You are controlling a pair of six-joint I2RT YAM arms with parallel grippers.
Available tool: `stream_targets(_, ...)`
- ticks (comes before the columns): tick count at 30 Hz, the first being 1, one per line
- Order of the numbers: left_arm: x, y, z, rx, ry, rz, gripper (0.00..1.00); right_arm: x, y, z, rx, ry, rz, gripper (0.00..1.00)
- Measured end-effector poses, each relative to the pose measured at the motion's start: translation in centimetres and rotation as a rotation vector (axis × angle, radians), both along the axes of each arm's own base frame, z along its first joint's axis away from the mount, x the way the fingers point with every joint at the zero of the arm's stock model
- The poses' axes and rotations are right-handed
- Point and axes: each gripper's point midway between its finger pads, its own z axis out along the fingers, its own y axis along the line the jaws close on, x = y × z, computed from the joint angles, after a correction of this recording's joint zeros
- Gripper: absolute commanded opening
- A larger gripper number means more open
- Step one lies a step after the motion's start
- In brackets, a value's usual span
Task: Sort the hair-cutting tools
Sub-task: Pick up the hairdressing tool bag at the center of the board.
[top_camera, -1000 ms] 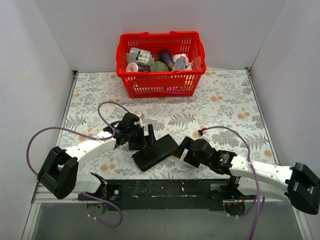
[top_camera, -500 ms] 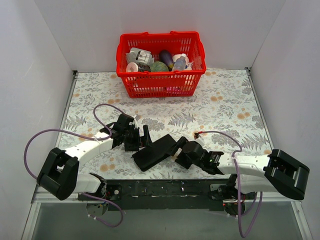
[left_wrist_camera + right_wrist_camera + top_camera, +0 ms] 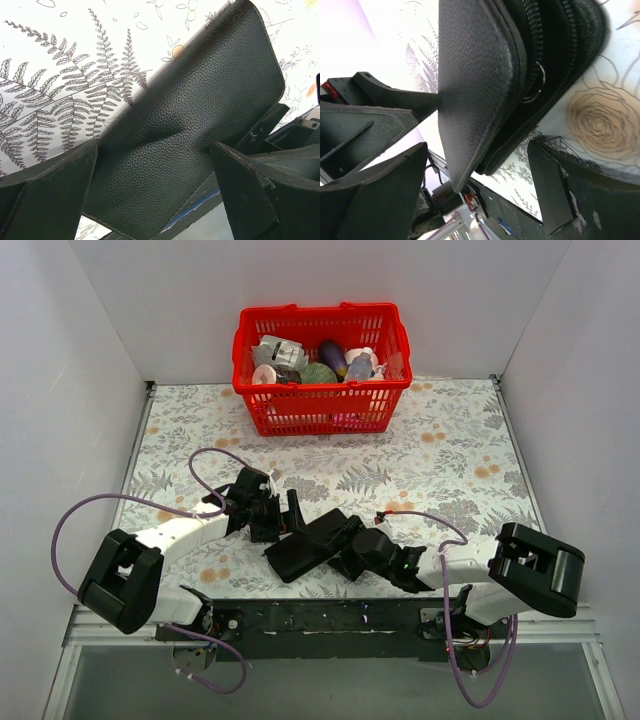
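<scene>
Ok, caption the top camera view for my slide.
Open left end effector and open right end effector flank a black folding case on the floral tablecloth, red basket behind.

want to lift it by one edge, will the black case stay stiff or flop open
The black case probably bends somewhat: its grained cover shows a soft crease mid-panel. In the right wrist view its outer flap gapes away from the zippered layers, so it may swing open. The textured skin likely grips well.

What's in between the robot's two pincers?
The black case lies between the left pincer and the right pincer. The top view shows it.
</scene>
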Motion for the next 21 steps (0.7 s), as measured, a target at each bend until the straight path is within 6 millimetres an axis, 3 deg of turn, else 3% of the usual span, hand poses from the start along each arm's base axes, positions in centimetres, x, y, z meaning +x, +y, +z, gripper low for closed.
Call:
stream_targets(11, 0.2, 0.1, -0.3, -0.016, 0.006, 0.023, 0.98, 2.1, 1.7, -0.3, 0.034, 0.011, -0.108, 0.89)
stream_targets(16, 0.5, -0.1, -0.7, -0.032, 0.017, 0.051, 0.98, 3.0, 1.3, -0.1, 0.029, 0.002, -0.131, 0.86)
stream_targets(21, -1.1, -1.5, -0.7, -0.07, 0.064, -0.004, 0.98, 5.8, -0.6, -0.5, -0.044, -0.056, -0.206, 0.66)
